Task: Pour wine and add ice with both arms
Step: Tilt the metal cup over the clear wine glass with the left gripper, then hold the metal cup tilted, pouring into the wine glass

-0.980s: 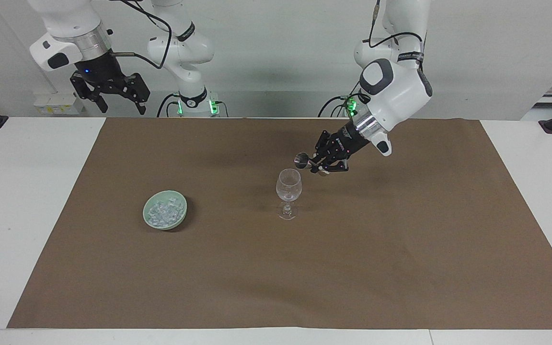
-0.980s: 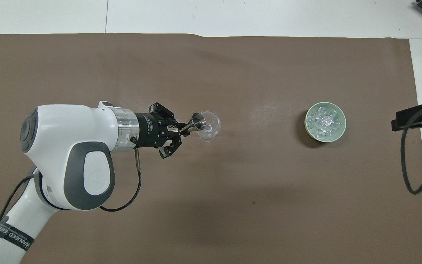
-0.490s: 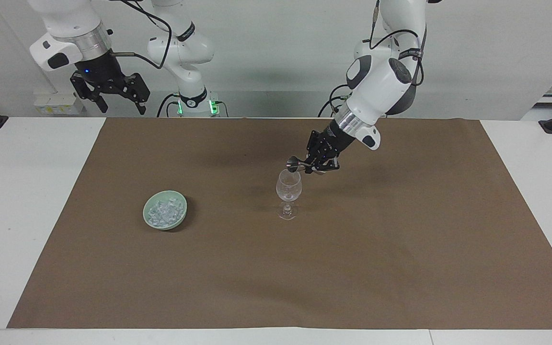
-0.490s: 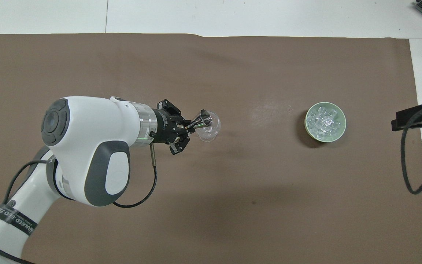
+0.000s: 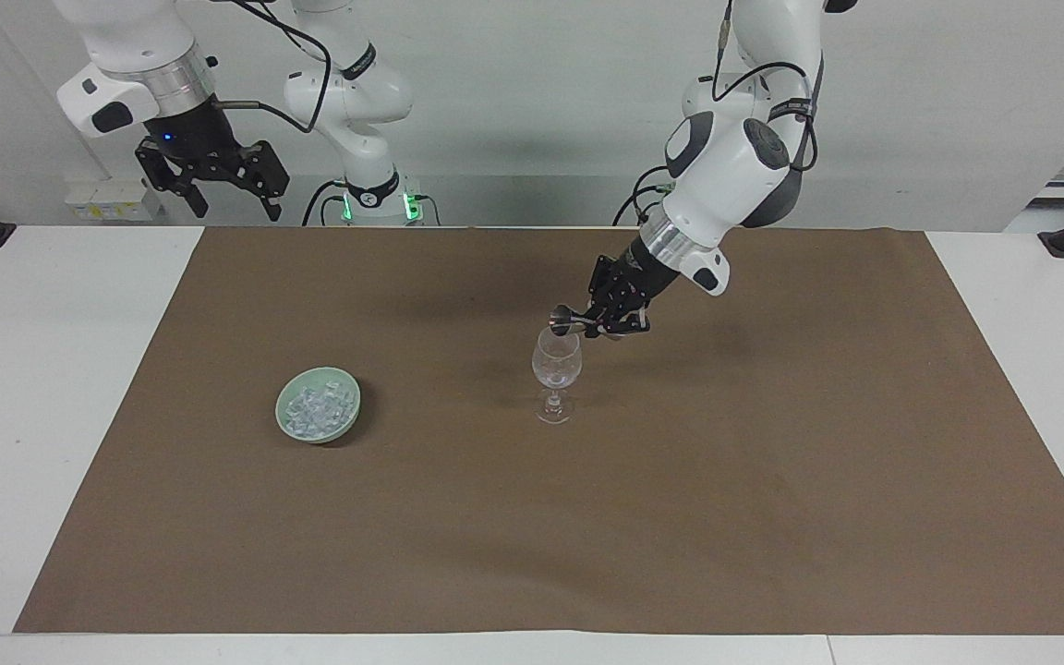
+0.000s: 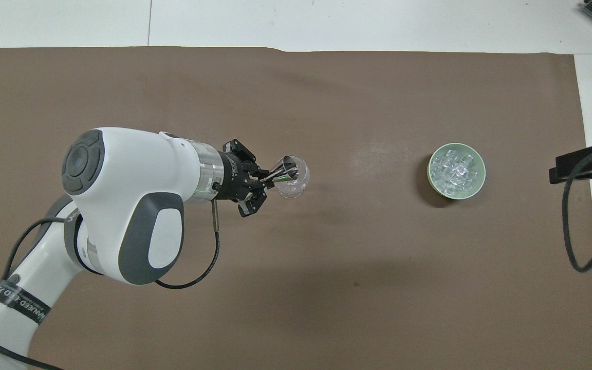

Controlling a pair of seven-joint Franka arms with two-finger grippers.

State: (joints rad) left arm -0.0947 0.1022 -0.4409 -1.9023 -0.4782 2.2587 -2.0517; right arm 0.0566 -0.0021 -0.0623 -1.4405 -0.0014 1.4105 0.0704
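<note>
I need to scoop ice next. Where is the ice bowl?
The bowl of ice sits on the brown mat, beside the glass toward the right arm's end.

Legible text: very little.

Left arm, black band round the lower link, overhead view: white capitals, partly readable as "…ANEED" and "…EED", rest curves out of sight.

Same arm, black wrist body just above the pincer: small white lettering, too fine to read.

Same arm, facing view: black band on the upper link with white print, unreadable.

No other labels or numbers readable.
</note>
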